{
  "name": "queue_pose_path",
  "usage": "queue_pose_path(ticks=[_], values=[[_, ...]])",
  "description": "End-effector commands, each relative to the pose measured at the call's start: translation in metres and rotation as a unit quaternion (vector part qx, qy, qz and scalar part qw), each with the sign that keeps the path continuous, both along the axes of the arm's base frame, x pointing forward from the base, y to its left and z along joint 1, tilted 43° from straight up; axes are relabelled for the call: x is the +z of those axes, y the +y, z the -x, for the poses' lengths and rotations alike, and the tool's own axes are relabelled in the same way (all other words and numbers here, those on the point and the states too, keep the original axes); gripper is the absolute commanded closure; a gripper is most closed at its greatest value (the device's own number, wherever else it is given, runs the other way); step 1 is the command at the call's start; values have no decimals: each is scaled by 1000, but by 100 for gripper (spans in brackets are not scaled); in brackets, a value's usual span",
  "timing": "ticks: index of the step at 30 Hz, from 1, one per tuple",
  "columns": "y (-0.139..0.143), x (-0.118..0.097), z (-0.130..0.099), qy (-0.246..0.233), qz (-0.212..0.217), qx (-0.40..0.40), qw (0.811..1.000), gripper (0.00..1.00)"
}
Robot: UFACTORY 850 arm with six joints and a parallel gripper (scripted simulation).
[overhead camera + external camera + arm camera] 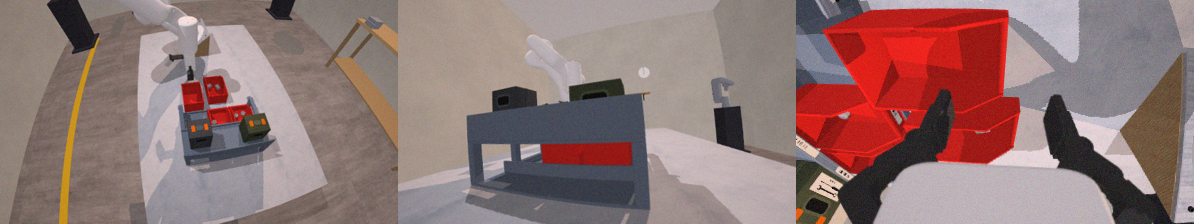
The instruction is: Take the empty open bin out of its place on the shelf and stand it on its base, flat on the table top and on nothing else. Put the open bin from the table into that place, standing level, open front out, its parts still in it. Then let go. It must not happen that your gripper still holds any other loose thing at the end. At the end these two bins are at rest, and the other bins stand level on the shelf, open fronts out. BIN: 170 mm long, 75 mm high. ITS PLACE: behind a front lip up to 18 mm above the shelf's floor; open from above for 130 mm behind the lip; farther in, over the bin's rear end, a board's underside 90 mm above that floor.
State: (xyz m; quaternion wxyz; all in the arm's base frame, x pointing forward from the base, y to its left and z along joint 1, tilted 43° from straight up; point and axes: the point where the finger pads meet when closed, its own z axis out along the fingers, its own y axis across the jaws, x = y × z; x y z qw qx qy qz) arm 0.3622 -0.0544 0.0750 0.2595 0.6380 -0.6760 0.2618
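Observation:
The empty red bin [192,95] [913,55] stands upright in front of the shelf's left end; whether it touches the shelf cannot be told. The red bin with grey parts [215,93] [1001,142] stands beside it, to its right in the top view. The grey-blue shelf [221,151] [555,125] has an open place at its left. Two red bins, one [220,115] in the middle and one [246,111] at the right, sit in the shelf with small parts in them. My gripper [190,79] [999,104] is open and empty, above and robot-side of the empty bin, holding nothing.
A dark case [200,135] [513,98] and a green case [255,127] [597,89] stand on the shelf's top board, above the bins' rear ends. A brown panel [203,47] [1153,135] stands near the arm's base. The shelf's side posts rise beside the bin row.

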Motion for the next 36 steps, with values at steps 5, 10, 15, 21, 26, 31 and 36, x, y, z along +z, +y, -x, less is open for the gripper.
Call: queue_pose_path(ticks=[5, 10, 15, 21, 26, 31, 36], values=[[1, 1, -1, -1, 0, 0, 1000, 100], [1, 1, -1, -1, 0, 0, 1000, 100], [1, 1, -1, -1, 0, 0, 1000, 100], [1, 1, -1, -1, 0, 0, 1000, 100], [1, 1, -1, -1, 0, 0, 1000, 100], [1, 1, -1, -1, 0, 0, 1000, 100], [1, 1, -1, -1, 0, 0, 1000, 100]])
